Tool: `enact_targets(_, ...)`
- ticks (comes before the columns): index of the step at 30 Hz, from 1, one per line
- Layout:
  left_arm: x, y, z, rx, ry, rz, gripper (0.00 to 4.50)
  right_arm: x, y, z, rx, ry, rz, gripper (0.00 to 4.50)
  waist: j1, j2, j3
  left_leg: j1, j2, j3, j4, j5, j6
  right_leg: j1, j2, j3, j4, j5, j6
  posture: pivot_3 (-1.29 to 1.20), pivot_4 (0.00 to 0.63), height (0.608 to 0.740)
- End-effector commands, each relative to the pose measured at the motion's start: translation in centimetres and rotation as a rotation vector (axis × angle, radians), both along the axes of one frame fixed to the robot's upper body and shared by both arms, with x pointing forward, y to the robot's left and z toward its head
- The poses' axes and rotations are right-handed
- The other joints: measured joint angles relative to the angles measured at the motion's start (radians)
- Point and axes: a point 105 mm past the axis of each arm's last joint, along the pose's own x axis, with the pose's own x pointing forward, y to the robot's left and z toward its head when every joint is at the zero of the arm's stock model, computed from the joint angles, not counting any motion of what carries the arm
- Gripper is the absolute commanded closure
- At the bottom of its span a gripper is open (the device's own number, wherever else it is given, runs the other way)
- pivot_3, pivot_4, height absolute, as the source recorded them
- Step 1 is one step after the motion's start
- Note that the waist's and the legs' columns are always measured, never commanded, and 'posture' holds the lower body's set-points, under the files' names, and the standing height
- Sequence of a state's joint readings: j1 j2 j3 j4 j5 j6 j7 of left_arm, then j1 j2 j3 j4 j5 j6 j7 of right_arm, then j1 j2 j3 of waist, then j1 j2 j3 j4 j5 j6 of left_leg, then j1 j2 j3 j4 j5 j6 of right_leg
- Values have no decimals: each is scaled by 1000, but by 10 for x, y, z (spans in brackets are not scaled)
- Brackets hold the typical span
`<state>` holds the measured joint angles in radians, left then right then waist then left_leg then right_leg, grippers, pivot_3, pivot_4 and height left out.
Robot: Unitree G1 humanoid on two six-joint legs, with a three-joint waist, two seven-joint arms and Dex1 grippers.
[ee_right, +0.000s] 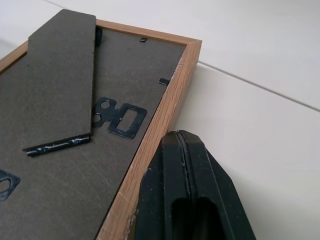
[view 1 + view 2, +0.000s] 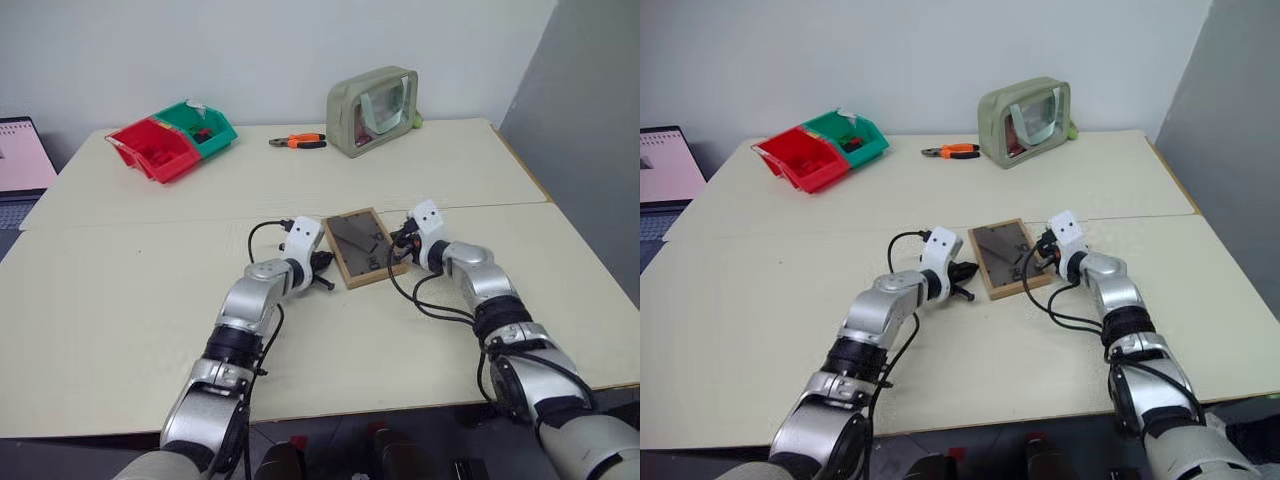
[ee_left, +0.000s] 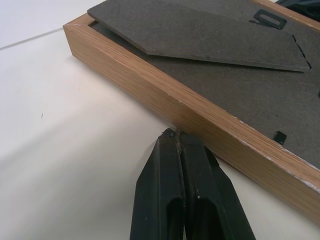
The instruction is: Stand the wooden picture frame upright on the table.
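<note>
Meanwhile the frame (image 2: 362, 246) lay back-up on the table (image 2: 140, 300), just nearer than the seam; the left gripper (image 3: 177, 135), clenched empty, touched its left edge; the right gripper (image 1: 181, 136), also clenched, pressed against its right edge.

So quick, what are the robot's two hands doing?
Left gripper: shut, holding nothing, tips at the wooden picture frame.
Right gripper: shut, empty, beside the frame.
</note>
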<state>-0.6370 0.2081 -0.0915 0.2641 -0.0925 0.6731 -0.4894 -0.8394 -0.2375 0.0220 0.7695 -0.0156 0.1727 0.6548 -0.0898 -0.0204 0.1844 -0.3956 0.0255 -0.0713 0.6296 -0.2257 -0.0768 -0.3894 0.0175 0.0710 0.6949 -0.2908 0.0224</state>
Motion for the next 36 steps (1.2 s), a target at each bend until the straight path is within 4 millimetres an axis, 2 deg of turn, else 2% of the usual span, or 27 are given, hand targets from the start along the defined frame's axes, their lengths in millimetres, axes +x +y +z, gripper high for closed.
enact_targets(1, -26, -11, -5, 10, 47, -77, 4487, -36, 64, -8, 29, 49, 249, 4500, -1, 0, -1, 1, 0, 0, 0, 0, 0, 1, 0, 0, 1, 0, 0, 0, 150, 740)
enact_targets(5, -45, 7, -6, 35, 74, -68, 4487, -54, 81, -8, 43, 70, 304, 4500, -5, 1, -1, 3, 2, 0, 0, 0, 0, 1, 4, 1, 2, 0, 0, 0, 150, 740)
enact_targets(12, -70, 61, -6, 109, 137, -49, 4487, -80, 113, -7, 47, 88, 408, 4500, -14, 1, -1, 6, 4, 0, -1, 0, 0, 1, 7, 1, 3, -1, -2, 0, 150, 740)
enact_targets(17, -77, 86, 1, 127, 164, -18, 4487, -92, 130, -3, 43, 93, 475, 4500, -13, 1, -1, 5, 3, -1, -1, 0, 0, 1, 10, 1, 3, -2, -3, 0, 150, 740)
enact_targets(23, -82, 114, -4, 176, 190, -7, 4487, -100, 143, -5, -3, 91, 550, 4500, -14, 1, -1, 5, 4, -1, -1, 0, 0, 1, 10, 1, 3, -4, -1, 0, 150, 740)
enact_targets(31, -74, 124, -4, 177, 188, 3, 4487, -105, 145, -7, -33, 86, 600, 4500, 3, 1, -1, 3, 3, -3, -1, 0, 0, 0, 10, -1, 3, -5, 0, 0, 150, 740)
enact_targets(36, -79, 117, -8, 175, 198, -43, 4487, -101, 130, -17, -100, 84, 574, 4500, 8, 0, -1, 2, 2, -3, 0, 0, 0, 0, 8, -1, 2, -5, -1, 0, 150, 740)
